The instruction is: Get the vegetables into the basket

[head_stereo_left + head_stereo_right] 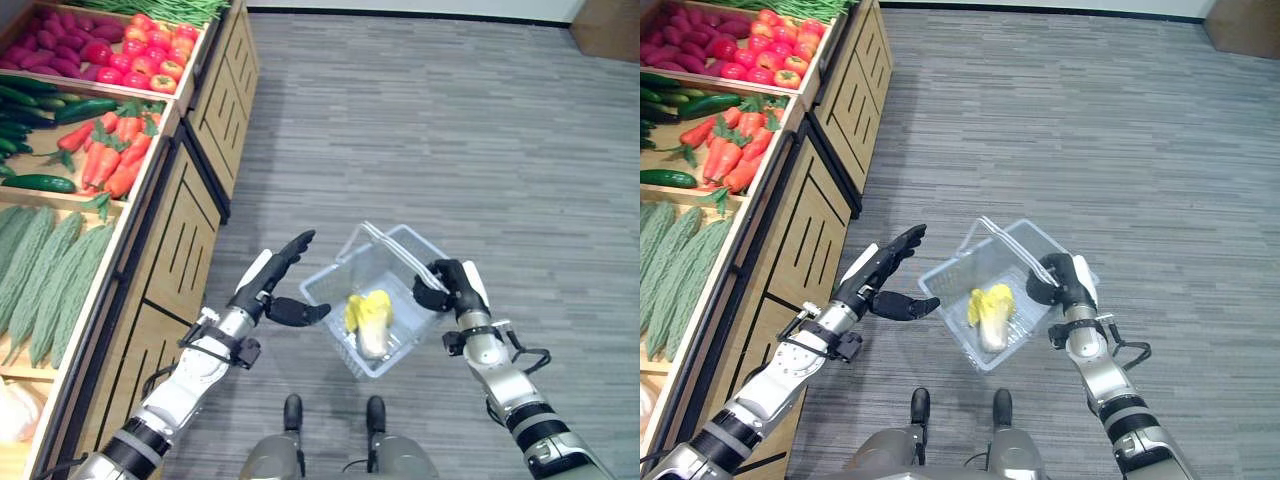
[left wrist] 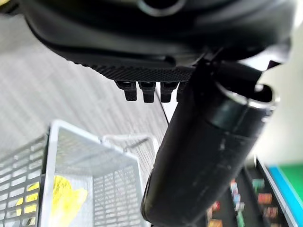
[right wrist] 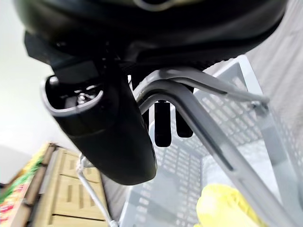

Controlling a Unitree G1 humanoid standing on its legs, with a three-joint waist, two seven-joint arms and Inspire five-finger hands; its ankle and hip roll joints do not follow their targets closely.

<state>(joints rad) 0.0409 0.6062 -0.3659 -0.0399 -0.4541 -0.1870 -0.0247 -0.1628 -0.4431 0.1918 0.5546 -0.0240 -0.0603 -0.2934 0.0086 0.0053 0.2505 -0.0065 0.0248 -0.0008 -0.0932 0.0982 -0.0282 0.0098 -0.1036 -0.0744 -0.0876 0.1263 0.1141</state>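
Note:
A clear plastic basket (image 1: 330, 290) hangs in front of me above the grey floor. My right hand (image 1: 452, 285) is shut on the basket's grey handle (image 3: 199, 118). Inside the basket lies a yellow-leafed cabbage (image 1: 368, 318). My left hand (image 1: 272, 283) is open just left of the basket, fingers straight and thumb pointing toward its rim, holding nothing. To my left stands a wooden produce stand (image 1: 180, 240) with carrots (image 1: 112, 152), cucumbers (image 1: 40, 110) and bitter gourds (image 1: 50, 270).
Red apples (image 1: 150, 55) and purple sweet potatoes (image 1: 55, 50) fill the far bins of the stand. Something white lies in the nearest bin. Grey plank floor (image 1: 450, 130) stretches open ahead and to the right.

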